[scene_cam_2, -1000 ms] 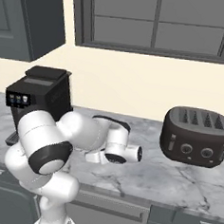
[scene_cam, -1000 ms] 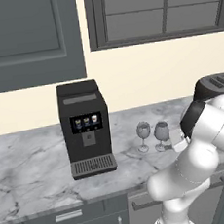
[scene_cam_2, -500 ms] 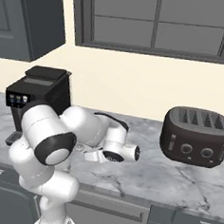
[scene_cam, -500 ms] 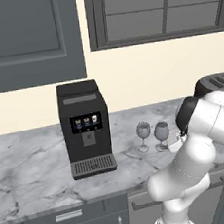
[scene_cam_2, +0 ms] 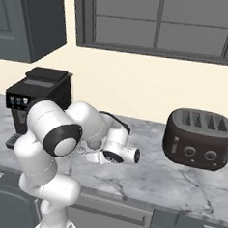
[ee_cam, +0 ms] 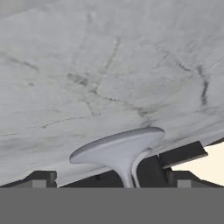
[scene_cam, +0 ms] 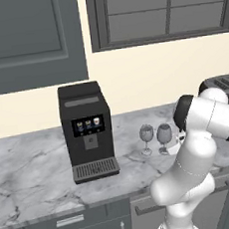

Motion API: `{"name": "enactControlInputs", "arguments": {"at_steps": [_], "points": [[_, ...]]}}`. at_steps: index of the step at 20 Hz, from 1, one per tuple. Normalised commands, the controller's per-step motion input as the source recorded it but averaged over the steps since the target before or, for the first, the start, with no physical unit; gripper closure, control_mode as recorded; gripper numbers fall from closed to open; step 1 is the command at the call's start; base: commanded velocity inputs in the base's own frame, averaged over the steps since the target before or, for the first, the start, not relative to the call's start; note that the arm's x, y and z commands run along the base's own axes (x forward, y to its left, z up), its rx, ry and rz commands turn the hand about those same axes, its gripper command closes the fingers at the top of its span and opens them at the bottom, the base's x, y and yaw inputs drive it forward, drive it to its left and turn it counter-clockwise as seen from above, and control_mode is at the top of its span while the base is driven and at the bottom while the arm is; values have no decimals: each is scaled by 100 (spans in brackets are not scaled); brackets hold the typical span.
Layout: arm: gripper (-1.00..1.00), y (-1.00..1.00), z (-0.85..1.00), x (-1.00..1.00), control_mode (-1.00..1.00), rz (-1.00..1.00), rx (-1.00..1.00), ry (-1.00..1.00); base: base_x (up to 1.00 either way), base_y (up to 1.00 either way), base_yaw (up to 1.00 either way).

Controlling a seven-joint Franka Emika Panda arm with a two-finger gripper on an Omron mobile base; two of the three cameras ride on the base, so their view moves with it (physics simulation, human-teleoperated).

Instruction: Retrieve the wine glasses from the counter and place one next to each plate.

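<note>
Wine glasses: two stand upright side by side on the surface (scene_cam: 37, 169), around the middle of its depth, between the coffee machine (scene_cam: 86, 131) and the toaster (scene_cam_2: 199, 138). The left glass (scene_cam: 146, 138) and the right glass (scene_cam: 164, 138) are close together, apparently not touching.

Arm position: the forearm is folded low over the surface, with the hand brought in from the toaster side toward the right glass. The low, sideways approach suits a grasp on the stem or lower bowl, judged from the hand view, where a round glass foot (ee_cam: 118, 148) and its stem sit just ahead of the fingers (ee_cam: 41, 179).

Finger state: spread fully apart and holding nothing. The foot lies between the two tips, so the stem appears lined up for closing.

Step in hand: pre-grasp on the first glass. Risk: the neighbouring glass stands close enough to be knocked during closing or lifting.
</note>
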Motion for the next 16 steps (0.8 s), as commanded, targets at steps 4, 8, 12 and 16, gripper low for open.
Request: {"name": "enactControlInputs", "arguments": {"at_steps": [4, 8, 12, 16], "points": [[100, 0, 1, 5, -100, -1, 2, 0, 0, 0, 0], [100, 0, 7, 0, -100, 0, 1, 0, 0, 0, 0], [100, -3, 16, -6, -100, 0, 4, -2, 0, 0, 0], [100, -13, 47, -24, -100, 0, 6, -11, 0, 0, 0]]}}
